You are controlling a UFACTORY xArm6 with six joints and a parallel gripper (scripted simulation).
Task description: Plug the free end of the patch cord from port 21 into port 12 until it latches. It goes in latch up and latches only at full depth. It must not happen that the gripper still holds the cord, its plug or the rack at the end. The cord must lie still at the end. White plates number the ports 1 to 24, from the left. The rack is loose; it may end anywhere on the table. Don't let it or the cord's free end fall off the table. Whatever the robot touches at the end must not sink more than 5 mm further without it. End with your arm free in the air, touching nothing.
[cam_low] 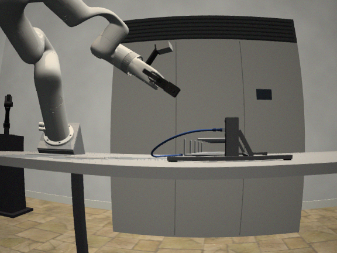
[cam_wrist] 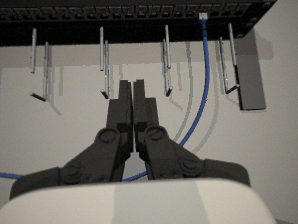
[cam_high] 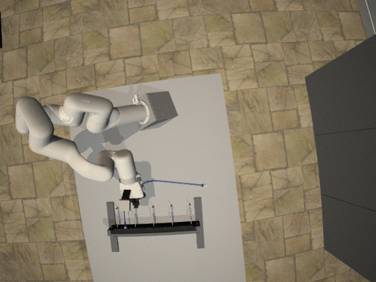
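Note:
The dark patch panel [cam_high: 153,227] stands on its rack [cam_low: 231,140] near the table's front edge. The blue patch cord [cam_high: 173,183] is plugged into a port near the panel's left end in the overhead view [cam_high: 125,225]. It loops back under my arm and runs right across the table. Its free end [cam_high: 203,185] lies on the table on my arm's side of the rack's right post. My gripper [cam_high: 134,205] [cam_low: 172,91] is shut and empty, high above the table, tilted toward the panel. In the wrist view its fingers are closed together, with the plugged cord end [cam_wrist: 202,17] up right.
Several thin cable-guide posts [cam_wrist: 165,60] stand in a row on the side of the panel toward my arm. The rack's two base rails [cam_high: 199,222] reach toward my arm. The robot base [cam_high: 161,106] sits at the table's far end. A large dark cabinet [cam_high: 346,156] stands beyond the table.

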